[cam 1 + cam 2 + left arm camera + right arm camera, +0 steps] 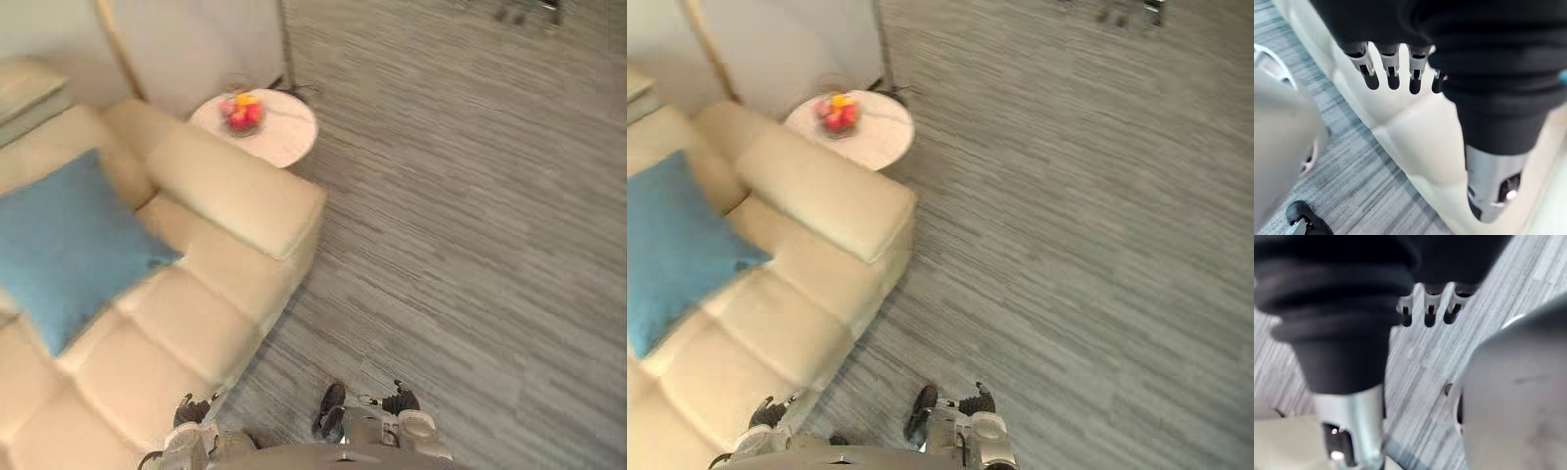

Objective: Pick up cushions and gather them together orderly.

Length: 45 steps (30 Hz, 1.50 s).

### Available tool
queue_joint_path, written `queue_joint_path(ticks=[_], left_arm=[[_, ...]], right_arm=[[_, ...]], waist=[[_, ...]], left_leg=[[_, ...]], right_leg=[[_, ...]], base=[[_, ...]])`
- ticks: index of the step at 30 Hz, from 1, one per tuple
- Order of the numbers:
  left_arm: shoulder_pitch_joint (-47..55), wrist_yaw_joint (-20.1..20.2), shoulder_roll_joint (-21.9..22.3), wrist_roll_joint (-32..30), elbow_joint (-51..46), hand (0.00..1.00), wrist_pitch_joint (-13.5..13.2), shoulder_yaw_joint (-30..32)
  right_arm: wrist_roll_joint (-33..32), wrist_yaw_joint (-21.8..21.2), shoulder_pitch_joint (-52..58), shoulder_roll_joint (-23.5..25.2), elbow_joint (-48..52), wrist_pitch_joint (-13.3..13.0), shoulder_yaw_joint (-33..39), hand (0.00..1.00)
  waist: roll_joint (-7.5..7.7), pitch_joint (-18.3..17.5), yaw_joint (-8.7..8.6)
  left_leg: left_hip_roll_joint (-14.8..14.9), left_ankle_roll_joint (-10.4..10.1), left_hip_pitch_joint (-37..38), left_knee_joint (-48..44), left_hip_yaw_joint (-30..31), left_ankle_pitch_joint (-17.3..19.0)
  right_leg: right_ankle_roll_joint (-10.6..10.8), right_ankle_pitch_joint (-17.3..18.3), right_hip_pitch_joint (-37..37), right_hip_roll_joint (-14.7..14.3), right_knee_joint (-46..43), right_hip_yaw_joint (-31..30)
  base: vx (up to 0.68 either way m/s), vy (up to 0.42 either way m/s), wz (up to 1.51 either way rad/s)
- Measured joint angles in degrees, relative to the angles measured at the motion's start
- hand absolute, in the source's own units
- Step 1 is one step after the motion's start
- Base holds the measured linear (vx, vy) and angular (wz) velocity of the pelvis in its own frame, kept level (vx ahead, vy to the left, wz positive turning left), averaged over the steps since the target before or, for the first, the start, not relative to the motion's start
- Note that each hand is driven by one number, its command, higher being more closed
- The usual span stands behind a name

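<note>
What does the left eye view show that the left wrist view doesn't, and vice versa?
Left eye view: a blue cushion on the sofa, plus a round side table with what looks like red and yellow fruit on it. Left wrist view: the left hand close up, fingers relaxed, holding nothing, over the sofa's front edge. Shared: the cream sofa and the grey striped floor.

Black ribbed covers (1488, 58) on left hand (1493, 181) and right hand (1352, 431) — silver dark-tipped fingers (1392, 73).

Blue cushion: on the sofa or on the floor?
On the sofa: the blue cushion rests on the seat of the cream sofa, well clear of the grey floor.
</note>
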<state>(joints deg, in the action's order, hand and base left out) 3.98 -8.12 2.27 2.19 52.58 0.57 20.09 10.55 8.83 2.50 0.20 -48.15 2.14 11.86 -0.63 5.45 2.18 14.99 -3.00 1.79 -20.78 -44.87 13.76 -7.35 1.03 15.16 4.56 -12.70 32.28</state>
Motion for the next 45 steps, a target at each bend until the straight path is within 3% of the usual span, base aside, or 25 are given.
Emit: queue_joint_path(ticks=[1,2,3,4,6,8,9,11,14,17,18,20,21,23,24,25,27,30,32,34,36,37,39,43,45], left_arm=[[-0.28,-0.04,-0.14,0.02,0.04,0.00,-0.12,-0.24],[-0.80,-0.08,-0.01,0.04,-0.02,0.00,-0.22,-1.22],[-1.53,-0.19,0.53,0.05,0.25,0.00,-0.33,-1.29],[-2.67,-0.22,-0.11,0.05,1.37,0.00,-0.56,-1.45],[-2.81,-0.23,0.19,0.14,2.60,0.00,-0.59,-1.96],[-2.19,-0.23,0.24,0.57,2.67,0.00,-0.55,-1.78],[-1.94,-0.24,0.57,1.00,2.54,0.00,-0.56,-1.50],[-0.89,-0.23,1.00,1.11,1.88,0.00,-0.76,-0.85],[-0.70,-0.23,1.03,1.04,1.84,0.00,-0.76,0.14],[0.03,-0.24,1.77,0.93,0.63,0.00,-0.83,0.96],[0.09,-0.23,1.82,0.90,0.63,0.00,-0.85,1.07],[0.10,-0.20,2.26,-0.11,0.87,0.00,-0.85,1.06],[0.17,-0.18,2.41,-0.11,1.04,0.00,-0.83,1.03],[0.09,-0.17,0.88,-0.18,0.95,0.00,-0.80,1.07],[0.09,-0.16,0.58,-0.20,0.99,0.00,-0.80,1.07],[0.21,-0.14,-0.17,-0.21,1.06,0.00,-0.73,1.04],[0.06,-0.13,-0.66,-0.24,1.79,0.00,-0.67,1.01],[-0.25,-0.05,-0.97,-0.22,3.46,0.00,-0.59,-0.14],[-0.31,-0.06,-1.26,-0.11,4.26,0.00,-0.60,-1.04],[-0.50,-0.16,-1.70,-0.10,4.87,0.00,-0.56,-2.77],[-0.71,-0.21,-1.82,-0.05,5.73,0.00,-0.50,-3.86],[-0.96,-0.21,-1.60,-0.02,6.38,0.00,-0.47,-4.41],[-0.81,-0.21,-1.63,-0.06,6.67,0.00,-0.47,-5.34],[-1.10,-0.20,-1.92,-0.18,6.56,0.00,-0.57,-6.78],[-1.29,-0.19,-2.30,-0.27,6.46,0.00,-0.56,-7.88]], right_arm=[[0.00,0.00,-0.38,-0.04,-0.09,0.07,0.10,0.00],[-0.01,0.01,-0.34,-0.33,-0.10,0.44,0.34,0.00],[-0.05,0.06,-0.54,-0.74,0.22,0.42,0.88,0.00],[-0.08,0.05,-0.33,-0.75,-0.26,0.39,1.87,0.00],[-0.69,0.15,0.32,-1.20,-0.29,0.52,1.89,0.00],[-1.61,0.26,0.69,-0.98,-0.33,0.57,1.98,0.00],[-1.85,0.46,0.83,-0.96,-0.36,0.58,1.96,0.00],[-1.88,0.51,0.85,-0.94,-0.66,0.56,2.08,0.00],[-1.90,0.49,0.73,-0.54,-0.68,0.57,2.86,0.00],[-2.36,0.58,0.72,-0.55,-0.53,0.53,2.83,0.00],[-2.37,0.60,0.71,-0.54,-0.53,0.51,2.83,0.00],[-2.42,1.67,0.84,-0.66,-0.51,0.51,2.82,0.00],[-2.55,1.82,0.93,-0.68,-0.52,0.48,2.87,0.00],[-3.74,1.84,2.06,0.45,-0.27,0.27,2.98,0.00],[-3.78,1.84,2.29,0.84,-0.29,0.27,3.04,0.00],[-4.12,1.82,2.70,1.87,-0.59,0.27,3.93,0.00],[-4.53,1.83,2.71,2.68,-0.65,0.21,4.33,0.00],[-4.62,1.75,0.82,2.49,-3.00,-0.33,5.23,0.00],[-4.58,1.76,-0.75,1.90,-5.04,-0.49,4.74,0.00],[-4.57,1.74,-3.02,0.77,-7.01,-0.27,3.92,0.00],[-4.54,1.78,-3.43,-0.53,-7.03,-0.34,3.93,0.00],[-4.54,1.81,-3.45,-1.54,-7.04,-0.39,3.97,0.00],[-4.56,1.82,-2.86,-2.67,-7.10,-0.39,4.02,0.00],[-4.65,2.27,-1.84,-3.32,-7.33,-0.40,4.14,0.00],[-4.86,2.69,-1.66,-3.22,-7.26,-0.47,4.08,0.00]], waist=[[0.03,0.09,-0.07],[-1.64,-0.21,-0.14],[-1.80,-0.07,-0.77],[-0.93,0.05,-1.49],[-2.22,0.01,-1.58],[-1.96,0.44,-1.15],[-1.96,0.94,-0.80],[-1.98,1.52,0.13],[-1.87,1.79,1.11],[-1.83,1.81,1.48],[-1.83,1.81,1.55],[-2.11,1.64,1.85],[-2.42,1.42,1.88],[-0.22,0.33,0.98],[0.08,0.14,0.99],[1.61,-0.56,1.22],[2.07,-0.85,1.32],[1.37,-0.59,1.49],[0.47,-0.71,1.51],[-0.53,-0.46,1.40],[-1.98,0.34,1.52],[-3.18,0.80,1.38],[-3.91,0.77,0.95],[-3.91,0.65,0.53],[-2.96,1.24,0.20]], left_leg=[[-0.16,-0.60,0.84,0.38,-1.05,0.74],[0.00,-0.89,2.09,2.79,-1.63,2.62],[0.09,-2.65,3.49,3.89,-3.60,2.75],[-0.09,-4.72,4.50,2.04,-3.54,4.23],[2.85,-3.47,4.01,-2.90,-1.25,4.06],[7.43,0.41,0.89,-16.36,4.23,2.74],[7.90,0.21,-0.84,-21.93,8.59,3.57],[5.16,-1.16,-6.92,-27.35,19.63,4.90],[1.70,-0.75,-12.28,-24.68,26.11,5.13],[-4.16,-1.40,-15.75,-13.57,36.54,4.74],[-4.69,-1.61,-15.75,-12.47,37.77,4.60],[-7.01,-1.86,-15.11,-3.37,44.08,0.62],[-7.11,-1.80,-14.33,-2.96,44.15,-3.41],[-8.16,-0.40,-13.36,-2.53,39.94,-2.03],[-8.31,-0.16,-13.29,-2.43,39.23,-1.75],[-8.57,0.31,-12.49,-1.88,36.78,-1.10],[-8.58,0.83,-11.19,-1.77,34.08,0.11],[-8.55,1.23,-7.14,1.36,28.28,0.19],[-8.02,1.71,-6.45,2.81,25.88,-0.10],[-7.48,2.07,-4.86,5.89,22.26,-0.64],[-7.72,1.86,-3.06,6.94,20.54,-0.78],[-8.24,1.76,-1.54,8.23,20.54,-1.29],[-9.32,1.64,0.03,9.81,20.79,-2.15],[-9.77,0.69,1.07,8.49,21.33,-2.98],[-9.03,0.59,-1.16,2.35,21.36,-2.92]], right_leg=[[1.17,2.91,-0.05,-0.26,-0.14,0.52],[3.84,5.97,0.37,0.22,-3.01,3.33],[1.74,8.31,2.14,3.13,-10.53,3.36],[2.64,11.15,2.82,3.35,-13.53,1.16],[3.19,11.48,1.66,-0.18,-11.77,-0.96],[1.87,11.42,-0.65,-3.06,-9.76,-4.30],[1.17,11.27,-2.58,-4.28,-8.78,-6.56],[0.85,11.49,-5.74,-6.48,-6.81,-11.90],[2.54,11.42,-7.89,-7.19,-6.13,-17.60],[4.52,11.80,-9.38,-6.90,-6.53,-26.41],[4.74,11.87,-9.33,-6.90,-6.61,-27.16],[6.87,12.92,-8.62,-7.36,-8.12,-32.40],[7.72,13.49,-8.54,-7.65,-8.62,-33.91],[9.41,13.38,-8.94,-5.55,-6.62,-36.59],[9.65,13.17,-8.92,-5.13,-6.09,-36.94],[10.30,12.43,-9.03,-4.33,-4.72,-38.03],[10.93,11.23,-9.73,-3.78,-2.99,-38.04],[11.14,8.42,-8.90,-3.36,-2.15,-36.92],[10.82,6.43,-7.39,-3.25,-1.32,-32.32],[8.94,4.52,-6.37,-1.52,-0.26,-16.93],[7.25,3.74,-6.35,-0.78,-0.18,-7.33],[6.72,3.41,-7.19,-0.81,0.26,-6.40],[6.71,3.38,-8.30,-0.92,1.94,-8.22],[6.94,3.27,-9.92,-1.16,4.25,-9.99],[6.99,3.30,-10.50,-1.05,5.32,-11.05]], base=[[0.09,-0.212,-1.60],[0.08,-0.141,-1.16],[0.17,-0.208,-1.06],[0.14,-0.145,-0.70],[0.16,-0.123,-0.71],[0.23,-0.185,-1.02],[0.20,-0.118,-1.09],[0.20,-0.013,-1.27],[0.20,0.068,-1.25],[0.22,0.218,-1.30],[0.15,0.228,-1.38],[0.17,0.286,-1.22],[0.25,0.401,-1.05],[0.23,0.335,-0.65],[0.18,0.260,-0.60],[0.22,0.260,-0.75],[0.22,0.232,-0.76],[0.12,0.092,-0.90],[0.06,0.036,-0.95],[0.07,-0.007,-1.06],[0.08,-0.041,-0.91],[0.10,-0.062,-0.78],[0.08,-0.030,-0.47],[0.04,0.003,-0.27],[0.00,-0.030,-0.20]])
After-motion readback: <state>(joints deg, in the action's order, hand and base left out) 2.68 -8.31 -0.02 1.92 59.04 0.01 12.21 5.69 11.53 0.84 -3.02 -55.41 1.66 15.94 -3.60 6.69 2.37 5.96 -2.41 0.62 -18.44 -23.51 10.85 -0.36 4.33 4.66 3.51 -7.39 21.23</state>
